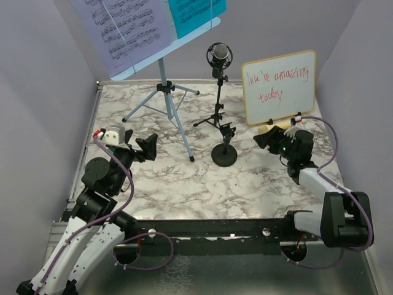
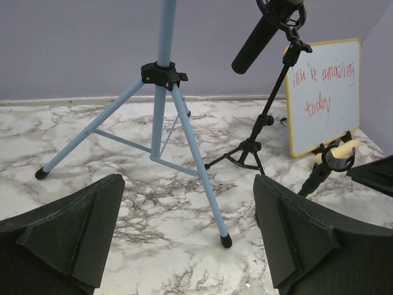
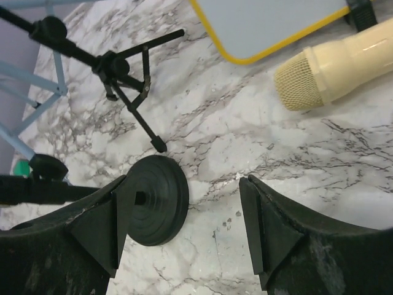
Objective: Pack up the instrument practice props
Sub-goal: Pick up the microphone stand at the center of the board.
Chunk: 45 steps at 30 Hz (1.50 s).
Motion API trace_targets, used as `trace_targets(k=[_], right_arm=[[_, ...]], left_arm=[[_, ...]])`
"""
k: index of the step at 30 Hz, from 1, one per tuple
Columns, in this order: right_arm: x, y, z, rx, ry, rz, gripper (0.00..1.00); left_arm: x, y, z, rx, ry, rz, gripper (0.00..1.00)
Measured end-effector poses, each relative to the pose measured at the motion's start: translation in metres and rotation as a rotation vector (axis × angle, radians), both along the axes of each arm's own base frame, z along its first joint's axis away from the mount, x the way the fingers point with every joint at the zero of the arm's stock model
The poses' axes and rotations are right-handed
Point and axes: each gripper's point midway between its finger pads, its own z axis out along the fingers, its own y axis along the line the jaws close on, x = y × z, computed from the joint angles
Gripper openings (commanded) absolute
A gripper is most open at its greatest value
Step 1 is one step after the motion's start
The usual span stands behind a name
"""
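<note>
status: early, by my judgement. the light-blue music rack (image 1: 164,86) stands on its tripod legs at the back left of the table (image 1: 184,184), with the printed music sheet (image 1: 123,27) and cyan sheet (image 1: 196,12) on it. the black studio microphone (image 1: 219,55) stands upright on its small tripod just right of it. the cream handheld microphone (image 3: 344,64) lies by the whiteboard (image 1: 279,86), apart from the round-base pole (image 1: 224,153). left gripper (image 1: 147,147) and right gripper (image 1: 267,138): jaws apart, empty. no container in view; all items appear left to pack.
</note>
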Motion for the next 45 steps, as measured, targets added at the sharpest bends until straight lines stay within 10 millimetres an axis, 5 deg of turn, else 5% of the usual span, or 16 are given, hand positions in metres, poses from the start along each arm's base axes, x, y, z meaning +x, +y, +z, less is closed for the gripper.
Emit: trace_targets(k=[11,24,38,45], right_arm=[[-0.041,0.088,0.000,-0.136,-0.271,0.288,0.69],[-0.024,0.158,0.015,-0.244,-0.522,0.450,0.53],[-0.008,0.157,0.012,-0.315,-0.549,0.389,0.06],[-0.007,0.127,0.020,-0.406,-0.543,0.266,0.01]], left_arm=[[0.002,0.000,-0.002,0.003,0.006,0.002,0.94],[0.002,0.000,-0.006,0.010,0.011,0.002,0.94],[-0.002,0.001,-0.002,0.003,-0.004,0.000,0.94],[-0.002,0.002,-0.002,0.006,-0.006,0.000,0.94]])
